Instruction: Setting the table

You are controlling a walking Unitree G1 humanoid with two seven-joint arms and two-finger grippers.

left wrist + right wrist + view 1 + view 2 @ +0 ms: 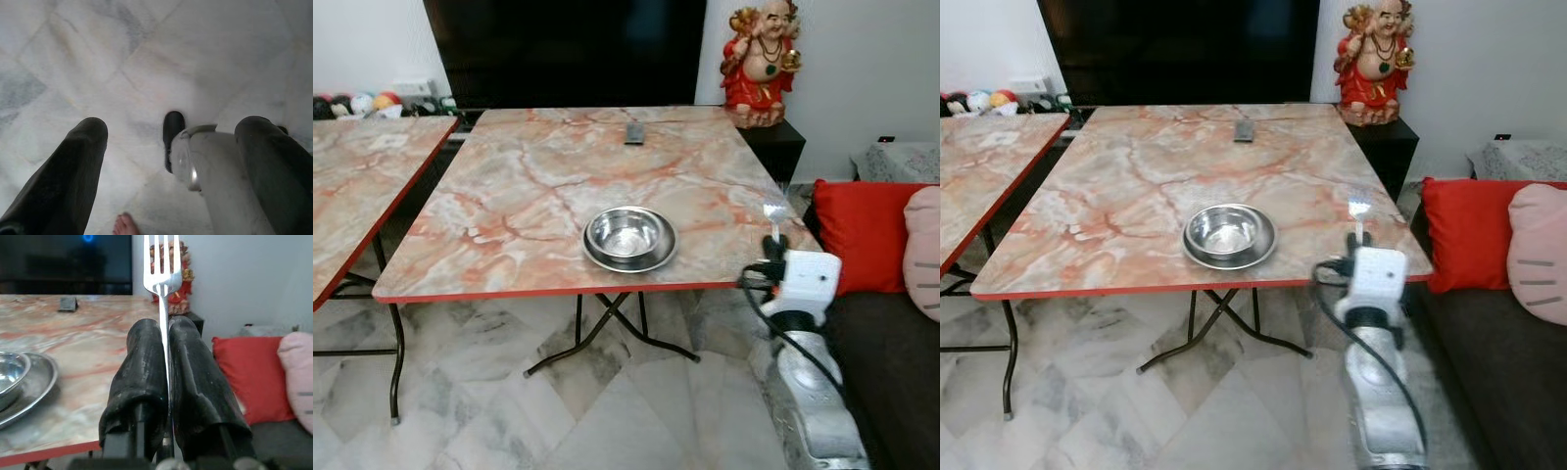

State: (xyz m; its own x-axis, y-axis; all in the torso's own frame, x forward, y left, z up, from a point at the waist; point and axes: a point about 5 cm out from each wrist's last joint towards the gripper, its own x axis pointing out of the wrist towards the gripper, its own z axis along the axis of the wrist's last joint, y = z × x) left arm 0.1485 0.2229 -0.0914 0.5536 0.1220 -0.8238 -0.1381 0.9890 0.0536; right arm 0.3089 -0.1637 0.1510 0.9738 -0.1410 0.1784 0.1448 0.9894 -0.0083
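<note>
right gripper [165, 340] jaws pinching fork [163, 269] by its handle, tines up | held high above the tabletop [538, 186] near right corner, right of steel bowl [628, 233] nested on steel plate [607, 261] | left gripper [171, 142] jaws spread, hanging over marble floor [146, 49] | remote [634, 133] at far edge | red cushion [867, 235] beside.

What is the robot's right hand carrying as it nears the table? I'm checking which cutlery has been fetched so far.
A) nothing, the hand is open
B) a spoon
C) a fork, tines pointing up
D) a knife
C: in the right wrist view the right hand has its two black fingers shut on the handle of a fork, whose tines stand up above them, beside the marble-patterned table with the steel bowl.
</note>
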